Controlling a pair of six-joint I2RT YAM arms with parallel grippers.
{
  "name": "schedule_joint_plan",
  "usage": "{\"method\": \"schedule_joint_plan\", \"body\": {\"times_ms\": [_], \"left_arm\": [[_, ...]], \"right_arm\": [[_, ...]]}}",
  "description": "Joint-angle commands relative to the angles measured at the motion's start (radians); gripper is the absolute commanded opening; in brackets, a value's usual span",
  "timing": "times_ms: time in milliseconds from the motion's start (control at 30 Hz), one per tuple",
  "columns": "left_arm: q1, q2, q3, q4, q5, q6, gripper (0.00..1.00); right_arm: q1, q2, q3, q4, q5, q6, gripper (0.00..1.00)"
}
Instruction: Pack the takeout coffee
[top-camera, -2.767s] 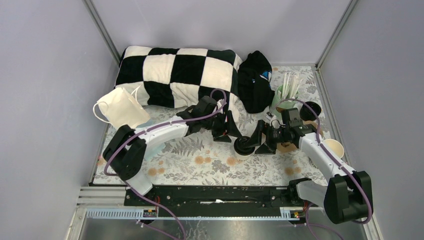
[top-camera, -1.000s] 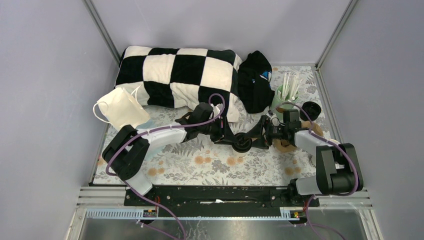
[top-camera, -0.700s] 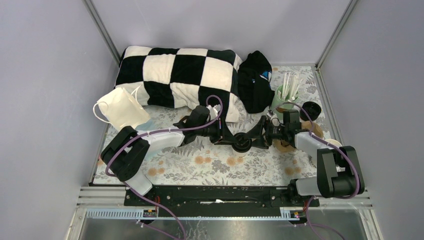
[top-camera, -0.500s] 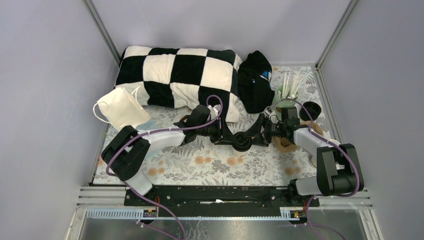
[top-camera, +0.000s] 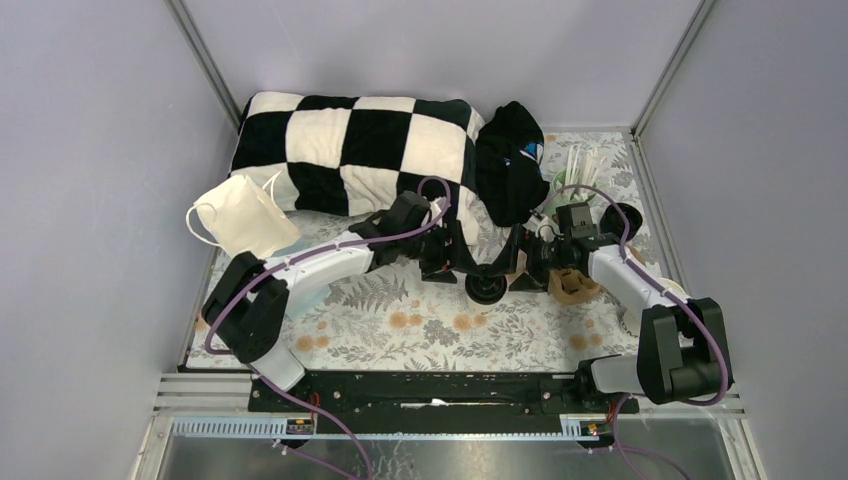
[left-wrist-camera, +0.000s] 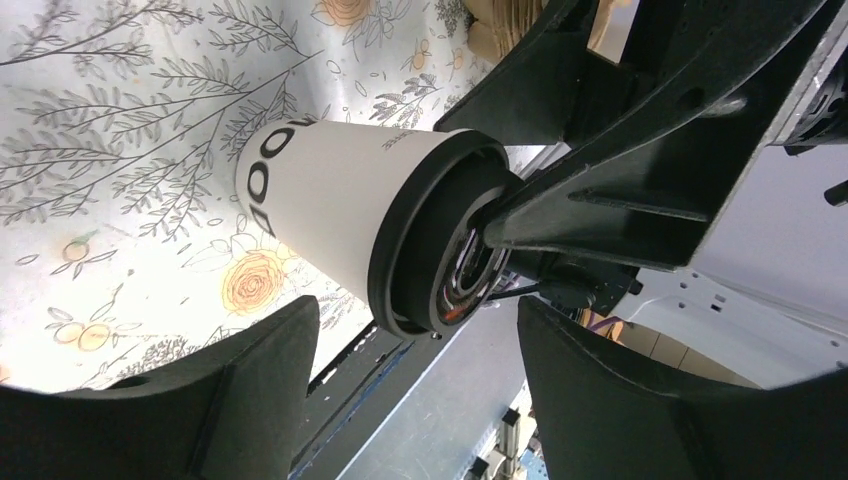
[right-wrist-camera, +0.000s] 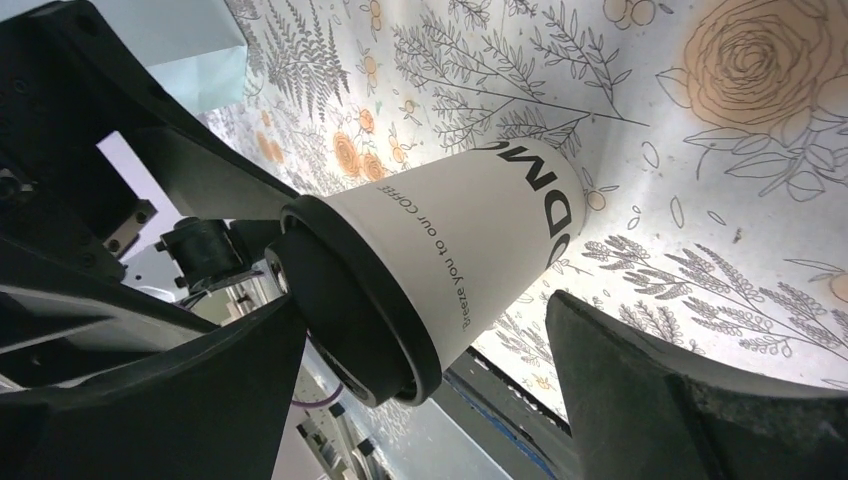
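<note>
Jaws widened: left gripper (left-wrist-camera: 415, 310) and right gripper (right-wrist-camera: 425, 310) both straddle the upright coffee cup (top-camera: 487, 288), fingers spread wide; probably working on the lid.

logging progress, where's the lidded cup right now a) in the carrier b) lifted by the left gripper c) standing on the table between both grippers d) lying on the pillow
c: the cup stands on the table between the open left gripper and right gripper, with gaps on both sides, and the carrier sits apart from it.
</note>
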Motion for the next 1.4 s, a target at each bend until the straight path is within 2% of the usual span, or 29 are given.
{"method": "schedule_joint_plan", "body": {"times_ms": [0, 100, 267, 400, 667, 867, 1000, 1133, 1367], "left_arm": [[0.048, -0.094, -0.005, -0.018, -0.006, 0.005, 0.79], [0.063, -0.122, -0.039, -0.005, -0.010, 0.000, 0.81], [0.096, -0.084, -0.093, 0.074, 0.018, -0.051, 0.63], [0.105, -0.014, -0.076, 0.094, 0.054, -0.052, 0.57], [0.102, 0.045, -0.060, 0.108, 0.067, -0.042, 0.55], [0.101, -0.004, -0.072, 0.072, 0.017, -0.031, 0.56], [0.104, -0.048, -0.047, 0.022, -0.028, -0.016, 0.61], [0.100, -0.039, -0.051, 0.070, 0.025, -0.041, 0.63], [0.084, -0.010, -0.046, 0.093, 0.040, -0.048, 0.54]], "right_arm": [[0.007, -0.013, 0.098, -0.150, 0.061, -0.081, 0.97], [0.007, -0.024, 0.139, -0.190, 0.058, -0.091, 0.99], [0.007, 0.002, 0.152, -0.176, 0.008, -0.103, 0.99], [0.007, 0.040, 0.139, -0.129, -0.039, -0.085, 0.92], [0.014, 0.084, 0.107, -0.084, -0.087, -0.086, 0.88], [0.015, 0.077, 0.068, -0.059, -0.088, -0.083, 0.87], [0.014, 0.060, 0.056, -0.049, -0.081, -0.070, 0.87], [0.014, 0.071, 0.038, -0.021, -0.089, -0.061, 0.87], [0.015, 0.075, 0.036, -0.011, -0.090, -0.057, 0.86]]}}
